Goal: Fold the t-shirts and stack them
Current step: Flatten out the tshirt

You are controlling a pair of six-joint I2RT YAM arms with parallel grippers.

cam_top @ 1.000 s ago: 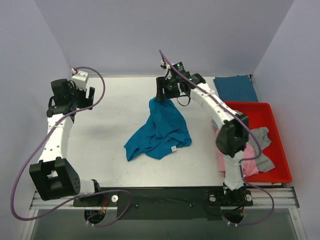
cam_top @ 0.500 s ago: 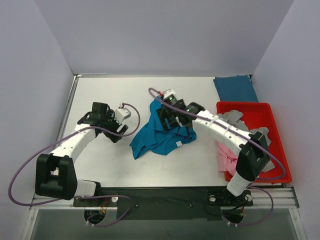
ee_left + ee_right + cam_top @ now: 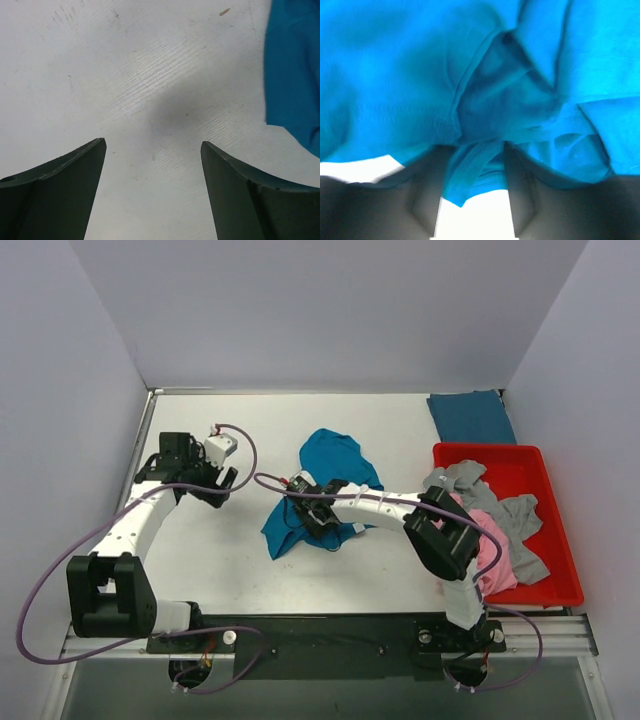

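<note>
1 teal t-shirt (image 3: 335, 455) crowds right gripper (image 3: 472, 146), grip unclear | left gripper (image 3: 152, 145) spread above table (image 3: 150, 75) | red tray (image 3: 500, 448) well apart

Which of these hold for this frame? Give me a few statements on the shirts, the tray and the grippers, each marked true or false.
1. The left gripper is open over bare table. True.
2. A grey t-shirt lies in the red tray. True.
3. The right gripper is down at the crumpled teal t-shirt, with cloth between its fingers. True.
4. The crumpled teal t-shirt lies in the red tray. False: it lies on the table, left of the tray.
5. A folded t-shirt sits at the table's near left corner. False: the folded blue t-shirt sits at the far right corner, behind the tray.
</note>
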